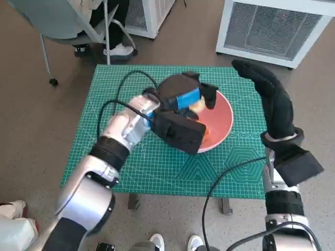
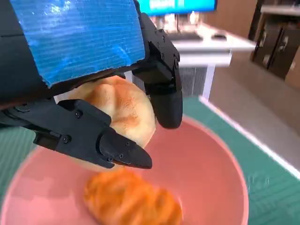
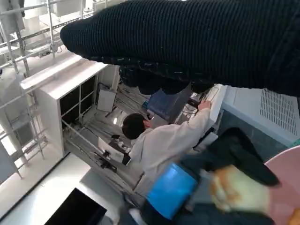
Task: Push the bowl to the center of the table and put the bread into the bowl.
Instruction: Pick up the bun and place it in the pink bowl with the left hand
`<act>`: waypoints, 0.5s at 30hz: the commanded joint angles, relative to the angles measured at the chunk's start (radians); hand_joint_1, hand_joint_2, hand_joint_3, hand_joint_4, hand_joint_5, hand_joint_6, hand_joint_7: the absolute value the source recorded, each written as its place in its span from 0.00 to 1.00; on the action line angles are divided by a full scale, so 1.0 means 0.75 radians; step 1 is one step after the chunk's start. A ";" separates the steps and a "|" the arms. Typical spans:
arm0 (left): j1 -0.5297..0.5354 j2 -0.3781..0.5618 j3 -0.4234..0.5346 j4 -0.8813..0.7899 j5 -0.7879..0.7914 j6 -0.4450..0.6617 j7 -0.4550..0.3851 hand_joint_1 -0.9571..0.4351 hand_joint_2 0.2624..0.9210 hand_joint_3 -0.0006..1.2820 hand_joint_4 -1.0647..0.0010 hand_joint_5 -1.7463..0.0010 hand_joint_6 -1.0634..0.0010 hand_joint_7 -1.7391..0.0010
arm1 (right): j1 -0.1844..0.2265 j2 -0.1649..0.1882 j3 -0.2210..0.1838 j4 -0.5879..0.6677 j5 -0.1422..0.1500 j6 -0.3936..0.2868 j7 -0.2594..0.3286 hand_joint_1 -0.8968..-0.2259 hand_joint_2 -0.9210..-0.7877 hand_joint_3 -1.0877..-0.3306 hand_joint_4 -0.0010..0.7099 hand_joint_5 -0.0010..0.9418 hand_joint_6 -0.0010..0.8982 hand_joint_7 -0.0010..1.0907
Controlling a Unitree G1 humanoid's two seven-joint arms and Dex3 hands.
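**Left robot hand holding a bun over the bowl**

So the left robot hand (image 1: 184,100) has a pale round bun (image 2: 123,114) gripped between its black fingers (image 2: 101,138), and it's hanging right over the pink bowl (image 1: 224,121). In the left wrist view you can see the bun is clearly up off the bowl's floor, with the fingers wrapped round both sides of it. There's already another orange-brown bread (image 2: 132,199) lying inside the bowl, just below the held one, a bit blurry.

The bowl sits on the green mat (image 1: 104,136) covering the counter, roughly mid-counter, a bit toward the far right.

The right robot hand (image 1: 272,102) is up near the counter's right edge, just beside the bowl, holding nothing, glove stretched out flat-ish. A person (image 3: 161,145) in white shows in the right wrist view.
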 commanded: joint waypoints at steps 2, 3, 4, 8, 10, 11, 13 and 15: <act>-0.032 -0.008 0.008 0.032 -0.027 0.035 -0.110 0.47 0.96 0.03 0.77 0.88 0.91 0.63 | 0.032 -0.020 -0.011 0.000 -0.015 0.014 -0.009 0.29 0.00 0.40 0.37 0.02 0.00 0.57; -0.032 -0.006 0.013 0.031 -0.032 0.035 -0.123 0.43 0.97 0.03 0.78 0.91 0.93 0.65 | 0.030 -0.022 -0.011 0.003 -0.015 0.013 -0.009 0.29 0.00 0.40 0.37 0.01 0.00 0.57; -0.028 -0.001 0.018 0.023 -0.037 0.029 -0.130 0.39 0.98 0.02 0.79 0.93 0.94 0.66 | 0.028 -0.024 -0.013 0.006 -0.015 0.012 -0.010 0.29 0.00 0.41 0.37 0.01 0.00 0.57; -0.003 0.024 0.013 -0.010 -0.022 -0.014 -0.092 0.23 0.99 0.14 0.85 0.97 0.98 0.68 | 0.019 -0.026 -0.015 0.014 -0.019 0.009 -0.018 0.29 0.00 0.41 0.37 0.01 0.00 0.57; 0.008 0.037 0.012 -0.021 -0.018 -0.046 -0.064 0.16 1.00 0.24 0.88 0.99 0.99 0.70 | 0.015 -0.025 -0.014 0.014 -0.026 0.009 -0.025 0.29 0.00 0.41 0.37 0.01 0.00 0.57; 0.013 0.044 0.015 -0.025 -0.020 -0.064 -0.051 0.15 1.00 0.26 0.88 0.99 0.99 0.71 | 0.013 -0.025 -0.013 0.014 -0.030 0.010 -0.028 0.29 0.00 0.41 0.37 0.01 0.00 0.57; 0.017 0.050 0.018 -0.027 -0.023 -0.084 -0.037 0.11 1.00 0.34 0.90 1.00 1.00 0.73 | 0.011 -0.025 -0.012 0.014 -0.033 0.010 -0.033 0.29 0.00 0.41 0.37 0.01 0.00 0.57; 0.027 0.061 0.046 -0.034 -0.057 -0.118 -0.036 0.10 1.00 0.37 0.90 1.00 1.00 0.73 | 0.007 -0.024 -0.010 0.013 -0.036 0.011 -0.038 0.29 0.00 0.41 0.37 0.01 0.00 0.57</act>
